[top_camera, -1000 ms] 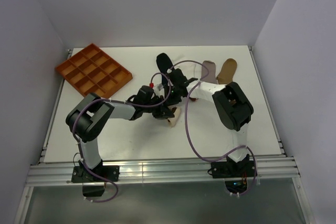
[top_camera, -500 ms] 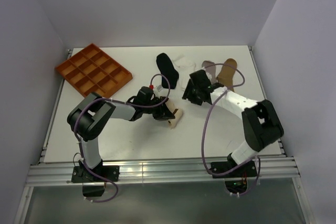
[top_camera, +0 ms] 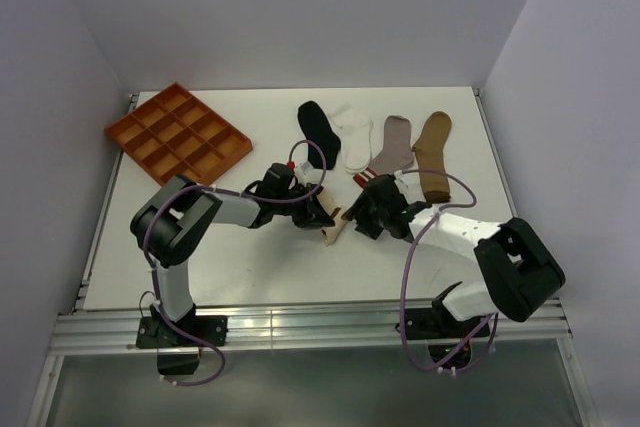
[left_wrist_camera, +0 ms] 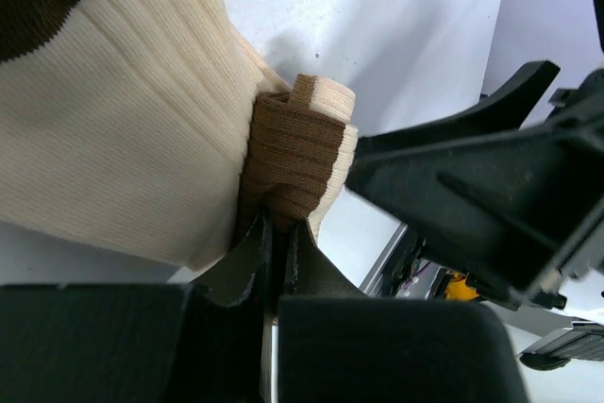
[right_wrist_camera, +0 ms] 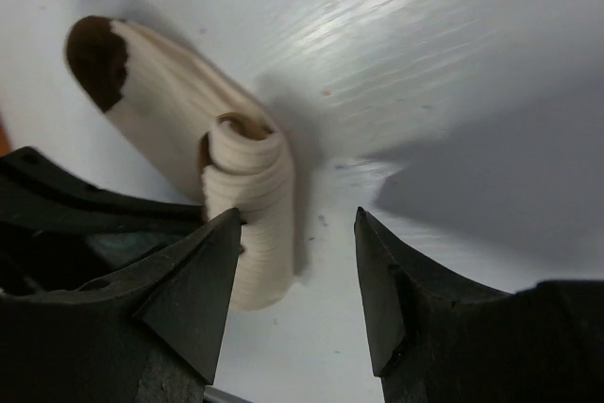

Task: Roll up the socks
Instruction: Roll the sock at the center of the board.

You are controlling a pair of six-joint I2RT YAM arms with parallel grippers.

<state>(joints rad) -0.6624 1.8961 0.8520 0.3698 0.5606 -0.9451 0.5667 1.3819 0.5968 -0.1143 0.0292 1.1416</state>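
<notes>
Quick update: the right gripper (top_camera: 362, 215) has been opened about halfway over the last second and is now closing, low over the table. Nothing is held in it.

It's still moving on the far side of the half-rolled cream ribbed sock with brown bands (top_camera: 332, 224) from the flat orange plastic compartment tray (top_camera: 142, 107), with its jaws aimed at the loose coil. The sock itself is found to the right of the tray and a bit closer to the robot.

On the tray side of the roll, the left gripper (left_wrist_camera: 274, 233) is kept pinched shut on the brown band at the roll's core.

So a re-grip looks to be set up, with another turn probably to be added. The roll is judged only partly done.

The plain black sock (top_camera: 318, 130), plain white sock (top_camera: 354, 137), grey sock with the red-striped cuff (top_camera: 390, 152) and tan sock (top_camera: 434, 152) with a dark brown cuff are laid flat in a row right of the tray, not yet rolled.
</notes>
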